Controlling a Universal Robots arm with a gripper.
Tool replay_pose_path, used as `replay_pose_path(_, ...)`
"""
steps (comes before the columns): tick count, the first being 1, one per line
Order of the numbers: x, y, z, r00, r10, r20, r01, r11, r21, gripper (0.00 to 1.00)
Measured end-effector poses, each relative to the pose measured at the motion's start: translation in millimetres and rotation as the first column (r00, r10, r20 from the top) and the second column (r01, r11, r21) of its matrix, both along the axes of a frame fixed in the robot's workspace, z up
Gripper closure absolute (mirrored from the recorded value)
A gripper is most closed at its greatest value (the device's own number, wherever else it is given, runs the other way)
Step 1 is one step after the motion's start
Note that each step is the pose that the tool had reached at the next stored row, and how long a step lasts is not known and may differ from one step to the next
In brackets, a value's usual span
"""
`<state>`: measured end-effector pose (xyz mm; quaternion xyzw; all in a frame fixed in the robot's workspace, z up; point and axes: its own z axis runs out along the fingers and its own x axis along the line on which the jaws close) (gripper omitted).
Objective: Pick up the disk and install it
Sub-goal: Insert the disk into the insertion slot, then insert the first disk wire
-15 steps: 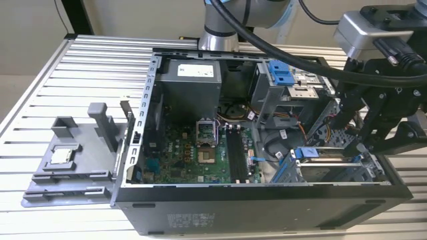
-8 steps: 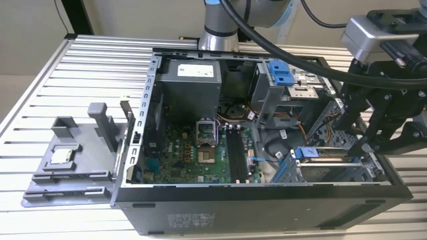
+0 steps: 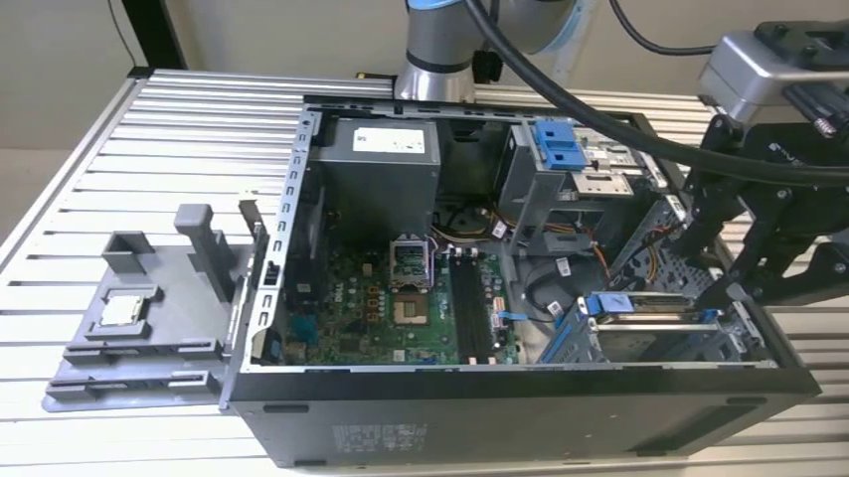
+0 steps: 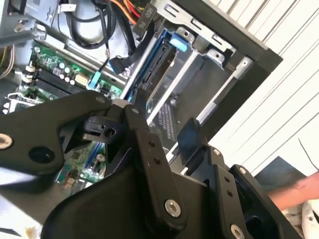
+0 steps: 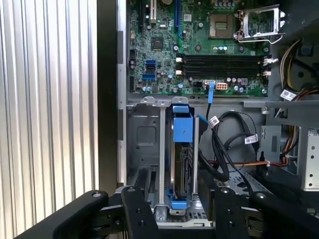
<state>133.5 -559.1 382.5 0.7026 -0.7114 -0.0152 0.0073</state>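
Seemingly near completion: disk placed in drive cage.
Within the open computer case [image 3: 531, 417], the disk [image 5: 182, 149] stands on edge in a drive cage [image 5: 144, 134] slot; the gripper [image 5: 177, 196] hovers at its end, fingers [image 5: 135, 209] apart, gripping nothing. Full seating unconfirmed.

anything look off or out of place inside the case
The processor socket on the motherboard stands open and empty, its metal cover flipped up. The disk sits straight on edge in its drive cage.
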Motion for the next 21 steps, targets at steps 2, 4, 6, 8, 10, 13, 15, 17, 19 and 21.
replay_pose_path(2,0.7,0.0,-0.1,0.9999,0.0,-0.0113,0.0,0.9994,0.036,0.0)
replay_pose_path(4,3.4,0.0,-0.3,0.9998,0.001,-0.0196,0.001,0.9982,0.0593,0.0)
replay_pose_path(6,9.3,0.3,-2.6,0.9997,0.001,-0.0247,0.0,0.9982,0.0596,0.0)
replay_pose_path(8,13.2,2.6,-5.8,0.9997,0.002,-0.0252,0.0,0.9983,0.0588,0.0)
replay_pose_path(10,14.3,6.5,-9.5,0.9997,0.002,-0.0252,-0.001,0.9983,0.059,0.0)
replay_pose_path(13,15.7,13.9,-13.9,0.9997,0.003,-0.0253,-0.001,0.9983,0.0589,0.0)
replay_pose_path(15,19.4,16.8,-16.4,0.9996,0.003,-0.027,-0.001,0.9982,0.0591,0.0)
replay_pose_path(17,23.2,19.3,-18.3,0.9996,0.003,-0.0284,-0.001,0.9983,0.0591,0.0)
replay_pose_path(19,27.1,20.1,-19.1,0.9995,0.004,-0.0308,-0.002,0.9983,0.0589,0.0)
replay_pose_path(21,31.5,20.2,-19.7,0.9994,0.009,-0.0327,-0.007,0.9982,0.059,0.0)
